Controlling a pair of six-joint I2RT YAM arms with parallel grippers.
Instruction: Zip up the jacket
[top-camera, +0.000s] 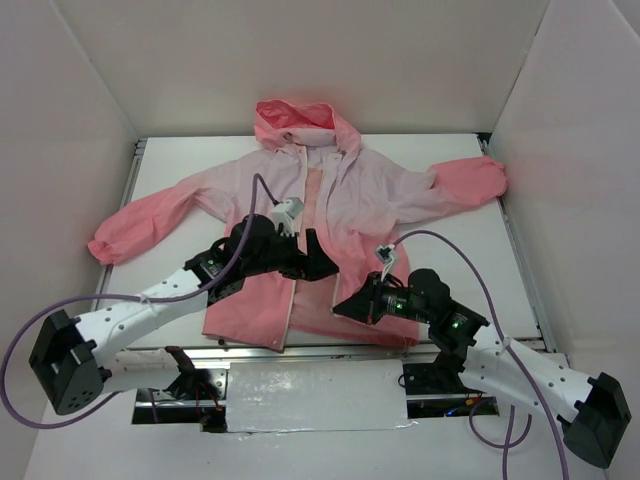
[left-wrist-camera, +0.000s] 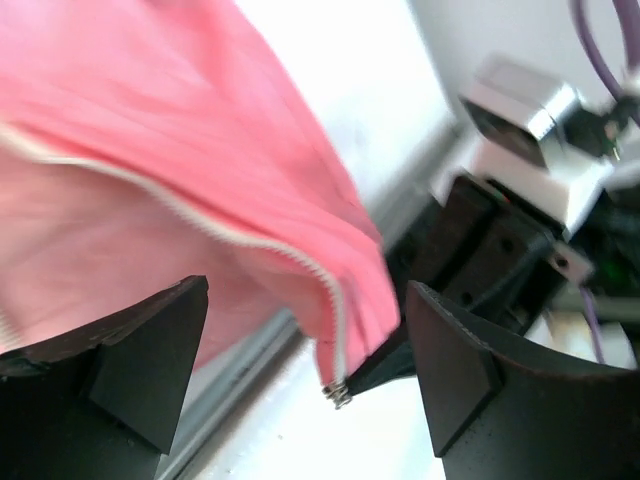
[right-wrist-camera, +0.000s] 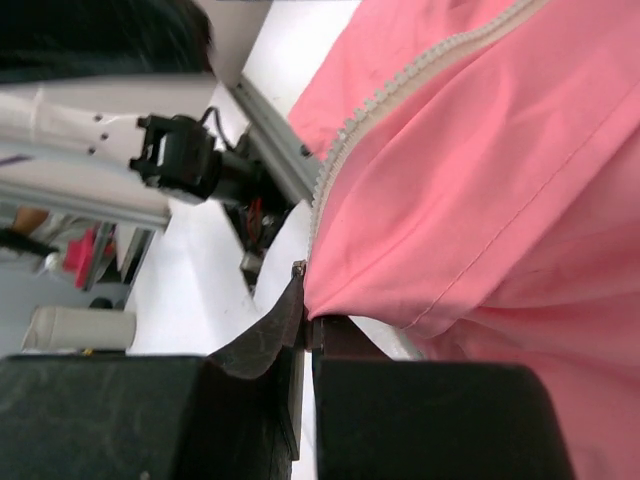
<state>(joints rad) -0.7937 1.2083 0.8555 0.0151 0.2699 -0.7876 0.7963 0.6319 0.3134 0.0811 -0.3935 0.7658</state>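
Jacket (top-camera: 380, 190), centre frame, unzipped. Right gripper (right-wrist-camera: 303, 335): pinched on hem corner, seemingly steadying zipper (left-wrist-camera: 335, 330) edge. Left gripper (left-wrist-camera: 305, 300): spread wide astride zipper end, presumably to grasp it.

The left gripper (left-wrist-camera: 305, 335) gapes wide; between its fingers (left-wrist-camera: 130, 370) hangs the jacket (left-wrist-camera: 150, 130) zipper (left-wrist-camera: 250, 243) end, the right gripper (left-wrist-camera: 378, 365) pinching the hem.

One pink hooded jacket (top-camera: 350, 195) with one white zipper (left-wrist-camera: 250, 245). Two robot arms — left arm (top-camera: 140, 310), right arm (top-camera: 530, 372) — each carrying one tool: left tool (left-wrist-camera: 300, 340), right tool (right-wrist-camera: 303, 320). Two purple cables: left cable (top-camera: 252, 195), right cable (top-camera: 432, 233). One counter (top-camera: 200, 160).
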